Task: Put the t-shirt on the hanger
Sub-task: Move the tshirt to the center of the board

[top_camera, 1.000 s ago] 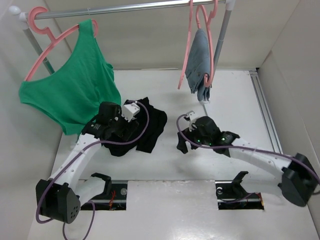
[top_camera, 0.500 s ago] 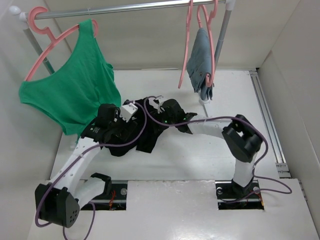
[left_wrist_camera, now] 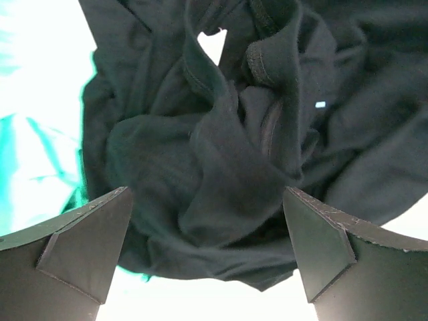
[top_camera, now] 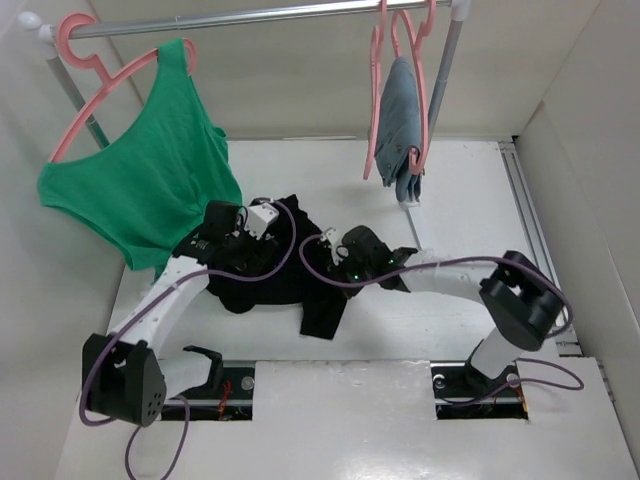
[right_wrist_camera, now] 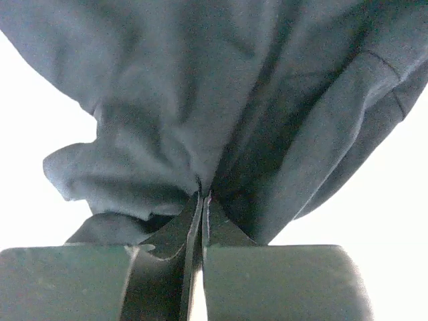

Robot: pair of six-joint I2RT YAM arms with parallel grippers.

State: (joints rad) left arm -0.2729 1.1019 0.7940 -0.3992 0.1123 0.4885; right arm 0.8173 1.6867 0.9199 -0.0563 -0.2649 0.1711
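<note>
The black t-shirt (top_camera: 275,285) lies crumpled on the white table, left of centre, with one flap drawn toward the near side. My right gripper (top_camera: 333,268) is shut on a fold of the t-shirt's right edge; in the right wrist view its tips (right_wrist_camera: 204,195) pinch the dark cloth (right_wrist_camera: 200,87). My left gripper (top_camera: 232,245) hovers open over the t-shirt's left part. In the left wrist view its jaws (left_wrist_camera: 206,200) stand wide apart, with bunched fabric (left_wrist_camera: 221,134) beyond them and nothing between. A pink hanger (top_camera: 374,100) hangs edge-on from the rail, apparently bare.
A green tank top (top_camera: 140,190) on a pink hanger hangs from the rail (top_camera: 250,15) at the left, close to my left arm. A blue-grey denim garment (top_camera: 400,125) hangs on a pink hanger at the right, by the rack post (top_camera: 445,70). Walls enclose the table.
My right gripper reached into the t-shirt, closed on its edge and pulled back rightward and nearer, dragging out a flap. My left gripper shifted slightly and stayed open.
</note>
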